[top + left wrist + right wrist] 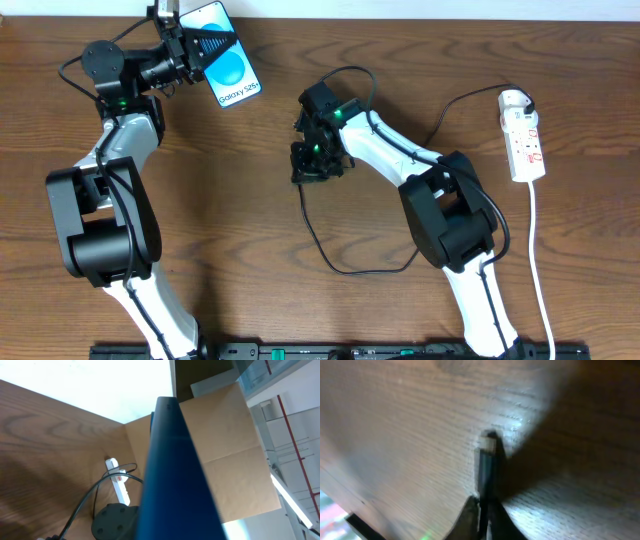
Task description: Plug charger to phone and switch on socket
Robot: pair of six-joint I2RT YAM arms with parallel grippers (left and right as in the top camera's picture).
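**Both grippers closed: one on the charger, one on the phone**

Closest to the desk's front edge, the charger lies in a slack black loop between the two arm bases. One run of it passes behind the right arm and is hidden there. It shows again further back, curving to the far end of the power strip.

At mid-desk the right gripper points down and is closed on the charger just behind its free end. In the right wrist view the fingers are pinched on the black lead, and the plug tip sticks out beyond them, low over the wood. That picture is blurred, so the shape of the tip is hard to make out.

The power strip lies near the right edge, and its white cord trails toward the front edge.

At the far left corner, the left gripper is clamped on the phone, which faces up with its blue screen and its "Galaxy S25+" strip. The fingers cover the phone's middle. The left wrist view shows the phone only as a dark edge-on slab, with a brown cardboard panel behind it.
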